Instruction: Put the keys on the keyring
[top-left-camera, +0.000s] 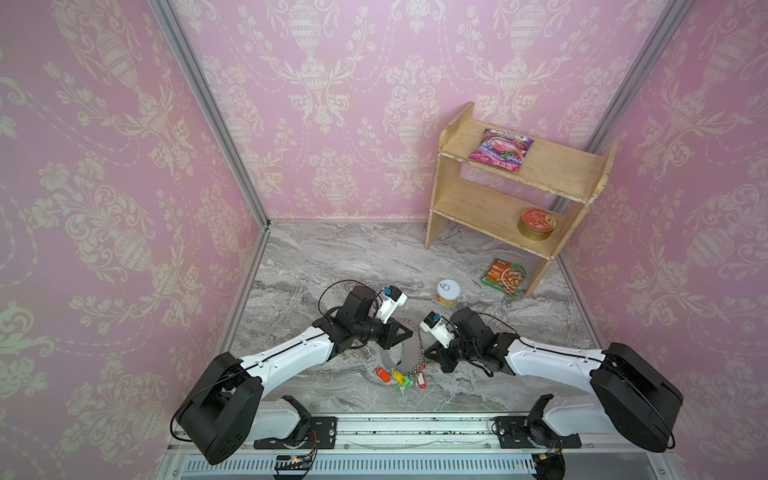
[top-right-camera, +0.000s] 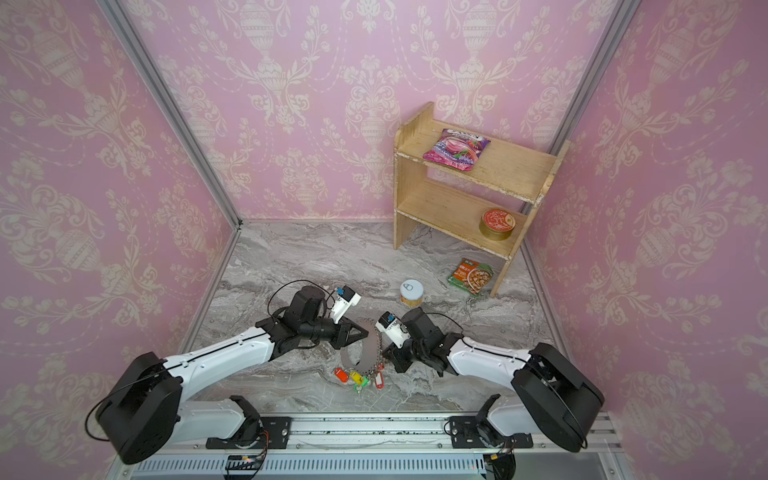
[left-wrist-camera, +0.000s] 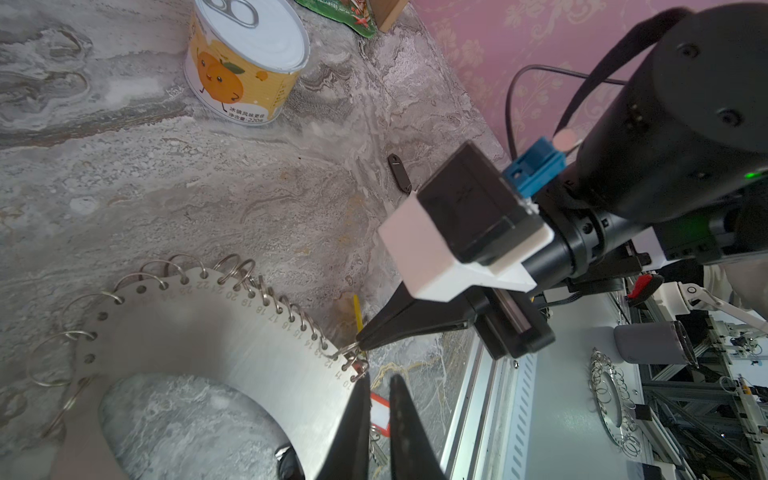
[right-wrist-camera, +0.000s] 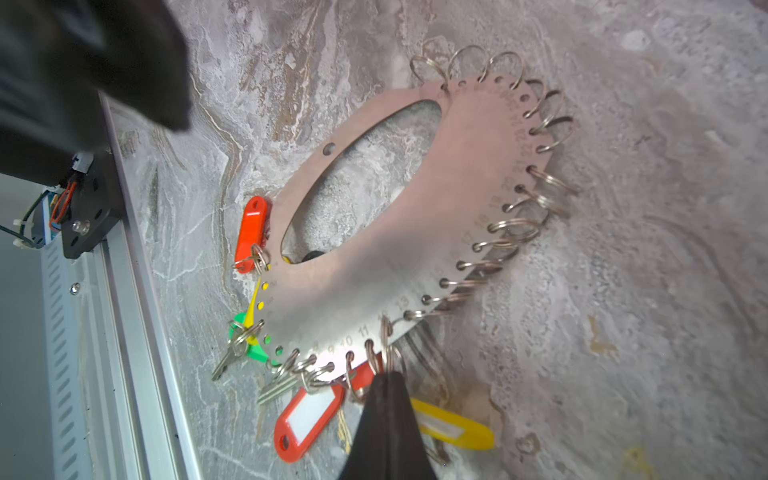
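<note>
The right pincer (right-wrist-camera: 387, 378) is clamped on a small split ring (right-wrist-camera: 385, 338) at the rim of the keyring (right-wrist-camera: 399, 232), which sits on the desk (left-wrist-camera: 187, 195). The left pincer (left-wrist-camera: 380, 377) hovers close by, jaws narrowly apart. The black key (left-wrist-camera: 400, 173) lies apart on the desk.

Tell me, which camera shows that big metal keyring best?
The right wrist view: the keyring lies almost whole in it, with its small rings and coloured tags plain. The left wrist view shows only part of it. Both top views show it small and partly covered.
</note>
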